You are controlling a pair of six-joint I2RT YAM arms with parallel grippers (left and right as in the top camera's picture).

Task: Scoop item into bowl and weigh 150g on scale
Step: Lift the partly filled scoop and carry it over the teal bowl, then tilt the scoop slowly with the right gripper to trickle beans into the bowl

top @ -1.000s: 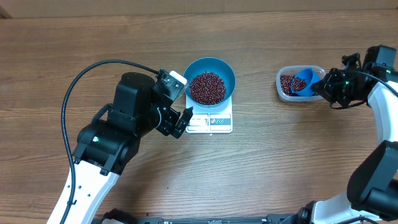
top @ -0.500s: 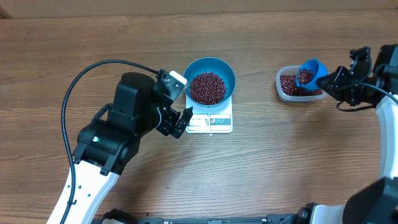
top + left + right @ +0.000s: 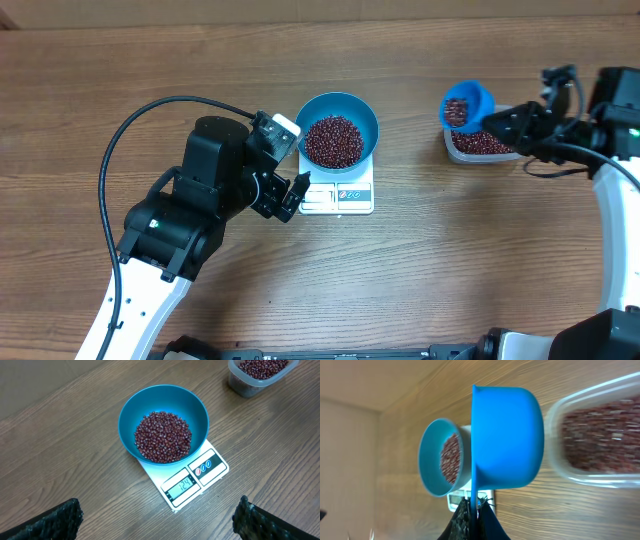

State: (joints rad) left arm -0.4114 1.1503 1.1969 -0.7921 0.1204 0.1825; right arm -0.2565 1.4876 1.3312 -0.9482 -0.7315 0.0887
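The beans (image 3: 163,436) lie as a loose pile in the blue bowl (image 3: 150,400), which stands on the white scale (image 3: 197,477) at mid-worktop (image 3: 450,250). I read its display as 124, short of target. A second lot fills the blue scoop (image 3: 467,103), held above the left end of the clear tub (image 3: 490,148), which holds the third lot. My right pincer (image 3: 505,122) is clenched on the scoop handle. My left pincer (image 3: 287,197) is released, grasps nothing, and hovers high above the worktop.

Hazards as I judge them:
- The scoop must cross bare worktop, and any tilt would shed beans short of the bowl.
- Tipping the whole load at once may overshoot.
- A knock from the scoop could shift the bowl off the scale.
- Contact by the left pincer would falsify the reading.

Count: one bowl, one scale, one scoop, one tub, two pincers; beans uncountable, in three lots.
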